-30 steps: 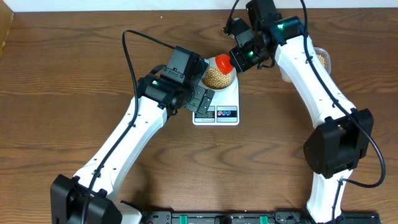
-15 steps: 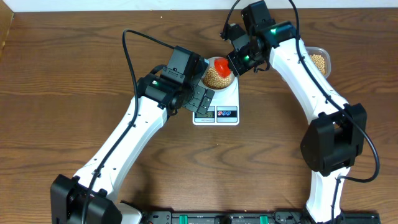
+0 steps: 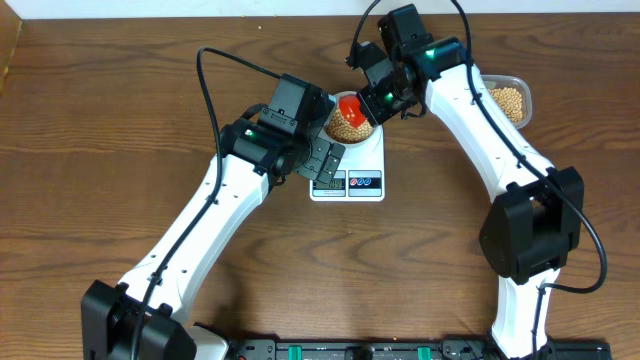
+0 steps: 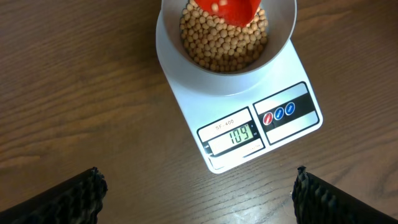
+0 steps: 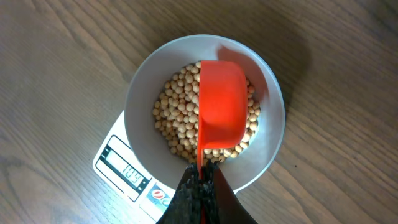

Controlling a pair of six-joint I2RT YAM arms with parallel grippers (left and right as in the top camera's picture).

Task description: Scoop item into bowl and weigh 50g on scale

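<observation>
Overhead: a flat white rectangular scale [image 3: 368,158] sits mid-table [image 3: 100,150] on wood grain; far right, a clear plastic tub [image 3: 526,88] holds round tan beans [image 3: 508,100]. Left wrist: the ribbed black left fingers [image 4: 78,199] gape wide and empty near the scale, whose smooth pale bowl [image 4: 277,34] is partly filled with beans. Right wrist: the right fingers [image 5: 186,199] are clamped tight on a glossy red scoop [image 5: 221,106] by its handle, over the bowl.
</observation>
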